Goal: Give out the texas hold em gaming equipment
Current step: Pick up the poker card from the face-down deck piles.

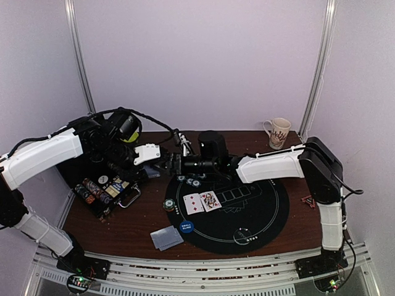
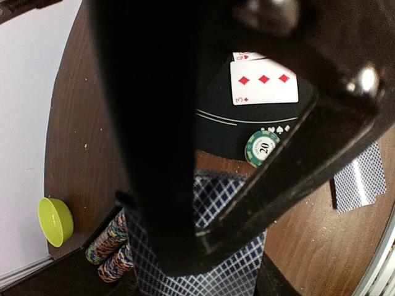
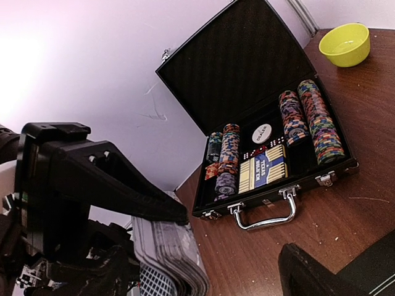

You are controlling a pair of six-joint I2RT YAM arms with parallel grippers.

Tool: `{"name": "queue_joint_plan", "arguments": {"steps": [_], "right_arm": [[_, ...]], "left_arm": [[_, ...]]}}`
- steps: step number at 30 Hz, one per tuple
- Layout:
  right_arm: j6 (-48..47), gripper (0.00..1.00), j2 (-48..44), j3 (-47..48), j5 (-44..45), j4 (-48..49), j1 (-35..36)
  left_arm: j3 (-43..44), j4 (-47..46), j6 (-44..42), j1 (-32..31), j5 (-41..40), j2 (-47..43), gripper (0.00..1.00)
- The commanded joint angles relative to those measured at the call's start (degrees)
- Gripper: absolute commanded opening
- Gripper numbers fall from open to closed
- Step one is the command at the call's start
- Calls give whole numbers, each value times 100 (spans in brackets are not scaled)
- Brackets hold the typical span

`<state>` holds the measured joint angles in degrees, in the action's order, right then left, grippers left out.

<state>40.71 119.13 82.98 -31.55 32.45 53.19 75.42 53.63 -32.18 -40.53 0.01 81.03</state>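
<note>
My left gripper [image 1: 165, 161] is shut on a deck of blue-checked-backed cards [image 2: 223, 203], held above the table's left part. In the right wrist view the deck's edge [image 3: 176, 256] shows under my right gripper's upper finger [image 3: 123, 185]. My right gripper [image 3: 237, 240] is open, its jaws wide apart beside the deck; from above it [image 1: 180, 164] meets the left one. On the black round mat [image 1: 259, 213] lie two face-up cards [image 1: 202, 201], one a three of diamonds [image 2: 264, 82]. A teal 20 chip [image 1: 169, 204], a blue button disc [image 1: 187, 227] and face-down cards [image 1: 166, 237] lie near the mat's left edge.
An open black case [image 3: 247, 80] with rows of chips [image 3: 318, 123], a boxed deck and a dealer button stands at the left [image 1: 105, 188]. A green bowl [image 3: 349, 43] sits behind it. A patterned mug [image 1: 278, 132] stands at the back right. Several chips [image 1: 191, 180] lie at the mat's far edge.
</note>
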Motion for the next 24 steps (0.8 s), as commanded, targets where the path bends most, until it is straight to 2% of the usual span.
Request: {"name": "queue_joint_plan", "arguments": {"steps": [1,3,9,17,21,24], "right_arm": [[-194,83,219,419,-72,-269,35],[-306,80,259,514,3,-486,27],[-787,58,79,516,334,-1180,-15],[-1304,49,-378,380,651,-1737,-27],[-1443,41,-440,434,541,-1900,28],[-1531,28,-439,550,395,-2074,58]], "left_arm": [[201,-198,-17,25,49,40,46],[201,-192,-27,22,47,44,46],[151,-194,-33,20,10,-15,46],[72,-195,-46,26,-36,-35,46],[44,-197,-45,21,-62,-2,46],[37,-195,-43,22,-79,9,46]]}}
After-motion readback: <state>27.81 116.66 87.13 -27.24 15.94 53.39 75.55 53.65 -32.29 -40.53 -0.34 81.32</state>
